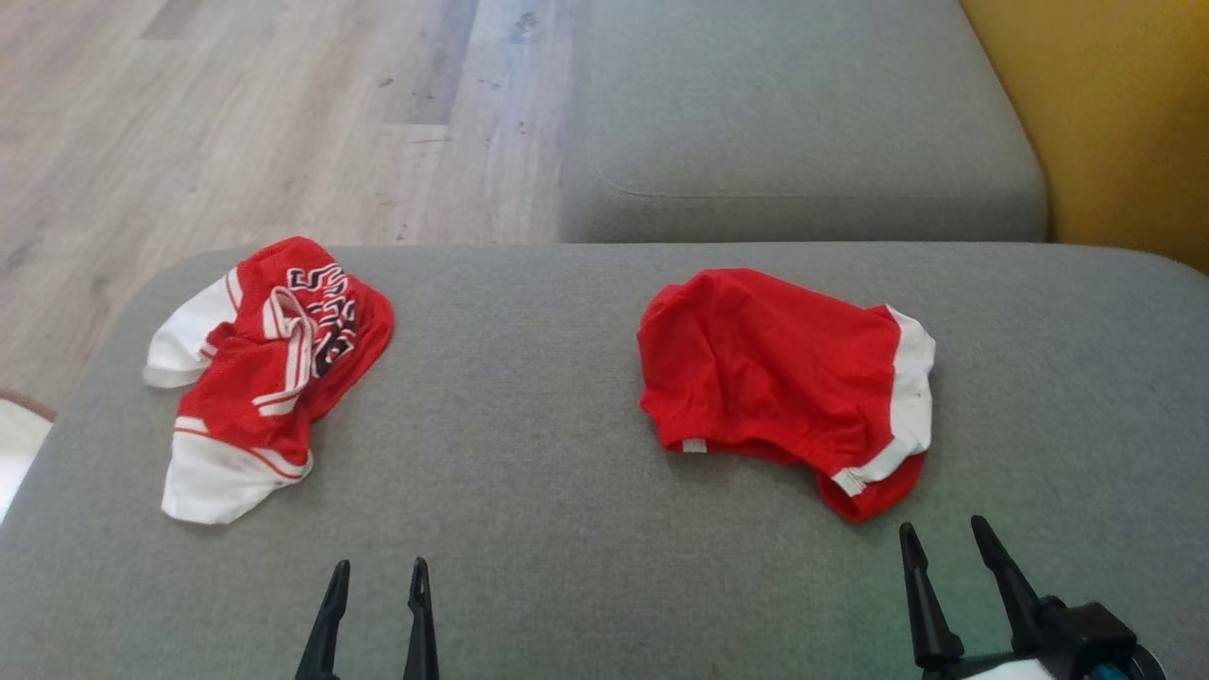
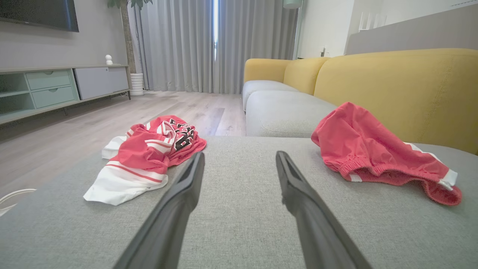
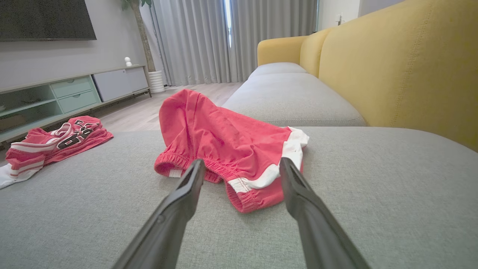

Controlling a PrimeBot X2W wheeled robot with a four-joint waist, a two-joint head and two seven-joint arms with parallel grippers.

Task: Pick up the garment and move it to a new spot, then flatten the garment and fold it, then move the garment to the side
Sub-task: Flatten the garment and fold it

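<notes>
Two garments on the grey cushion (image 1: 529, 453): crumpled jersey (image 1: 274, 359) far left, red shorts (image 1: 784, 378) on the right, just ahead of the right gripper (image 1: 944, 524). Right gripper and left gripper (image 1: 380, 563) both spread wide, holding nothing. Shorts look light, limp and bunched. Probably best pinched at the elastic waistband.

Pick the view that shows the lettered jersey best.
Head view: the jersey lies whole in frame from above, black lettering plain. Left wrist view shows it whole but low and foreshortened. Right wrist view has it small at the left edge, partly cropped.
</notes>
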